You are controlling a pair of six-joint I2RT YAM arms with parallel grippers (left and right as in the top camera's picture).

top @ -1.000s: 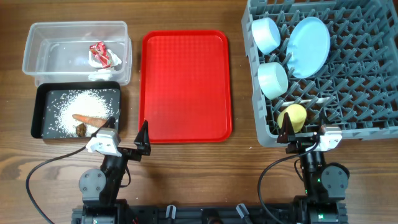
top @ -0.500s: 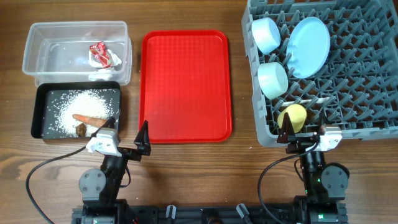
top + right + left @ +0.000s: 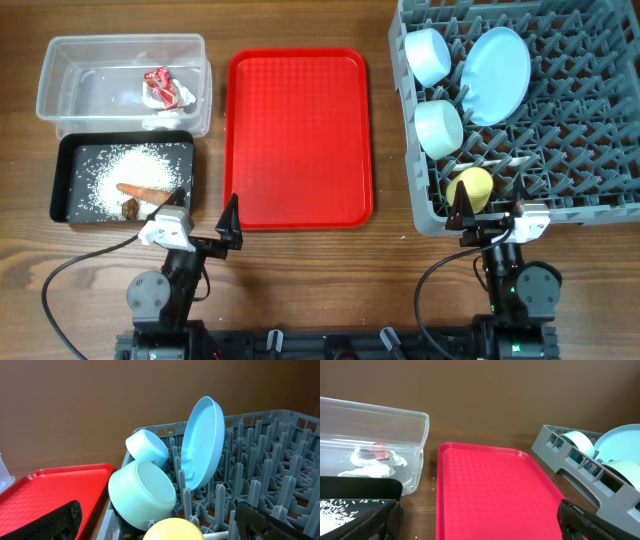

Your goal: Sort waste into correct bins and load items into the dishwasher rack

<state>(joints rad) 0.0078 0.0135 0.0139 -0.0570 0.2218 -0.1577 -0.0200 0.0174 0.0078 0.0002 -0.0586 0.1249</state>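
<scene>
The grey dishwasher rack [image 3: 590, 130] at the right holds the pale-blue plate [image 3: 497, 62], two bowls [image 3: 428, 55] [image 3: 438, 128], the yellow cup [image 3: 470, 187] and the white spoon [image 3: 500, 165]. The clear tub [image 3: 60, 60] holds the red-and-white wrapper [image 3: 163, 90]. The black tub [image 3: 66, 170] holds rice [image 3: 125, 165], the orange stick [image 3: 140, 190] and a brown lump [image 3: 130, 208]. My left gripper [image 3: 205, 225] is open and empty at the near edge, between the black tub and the red tray. My right gripper [image 3: 490, 212] is open and empty at the rack's near edge.
A flat red tray [image 3: 300, 140] lies in the middle; it also shows in the left wrist view [image 3: 490, 495]. The right wrist view shows the plate [image 3: 202, 442], both bowls [image 3: 142, 492] and the cup [image 3: 172, 530] close ahead. Cables trail near the arm bases.
</scene>
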